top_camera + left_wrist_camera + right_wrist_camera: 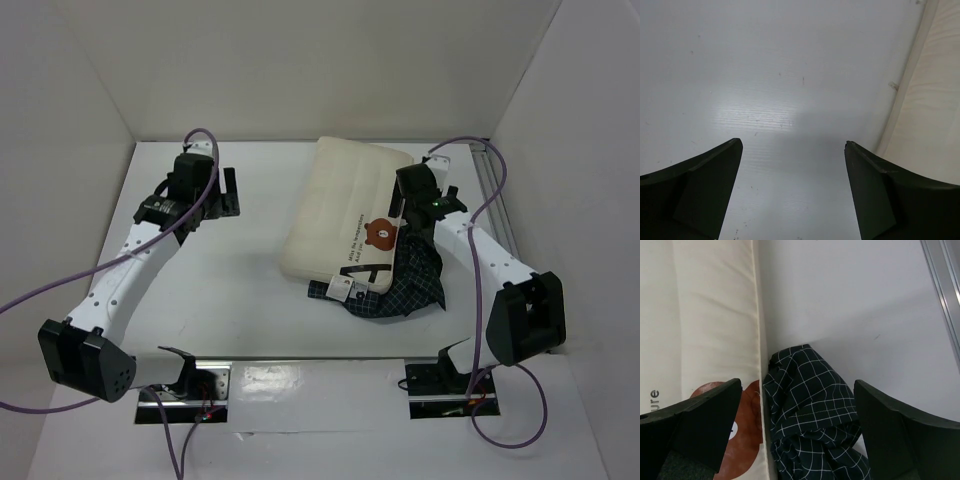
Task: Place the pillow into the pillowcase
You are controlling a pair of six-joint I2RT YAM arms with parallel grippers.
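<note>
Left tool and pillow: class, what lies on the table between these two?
Nothing lies there. The top external view shows only bare white table between the open left tool and the pillow.

Bright, even overhead light is flooding the white matte table; shadows are falling short and soft. Glare is blowing out the glossy strip at its near edge. Black plastic fingers of the left gripper are reading crushed, slightly soft. Navy white-checked cloth pillowcase is rendering sharp.
</note>
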